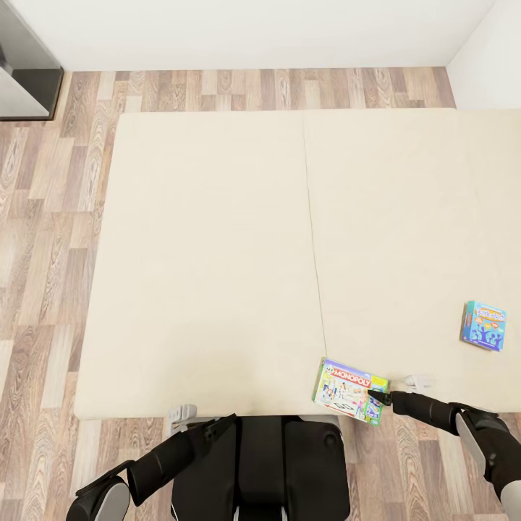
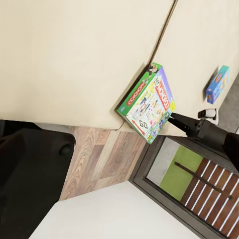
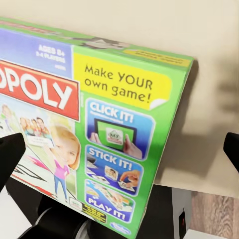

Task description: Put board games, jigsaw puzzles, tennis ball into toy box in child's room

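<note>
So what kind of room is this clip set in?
Probably a bedroom, likely a child's: a wide beige bed on wood flooring, with a Monopoly box and a smaller blue game box lying on it.

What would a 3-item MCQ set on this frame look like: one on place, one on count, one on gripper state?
1. Where does the MONOPOLY box lie?
A. at the bed's near edge, overhanging it
B. in the middle of the mattress
C. on the floor

2. How many game boxes are on the bed?
A. one
B. two
C. three

3. How does the right gripper stand?
A. shut on the blue box
B. open, fingers either side of the MONOPOLY box's end
C. shut, away from any box

Answers:
1 A: the left wrist view shows its corner past the mattress edge.
2 B: the MONOPOLY box and the blue box are the only ones there.
3 B: the right wrist view shows the dark fingertips wide apart with the box between them, not yet closed.
</note>
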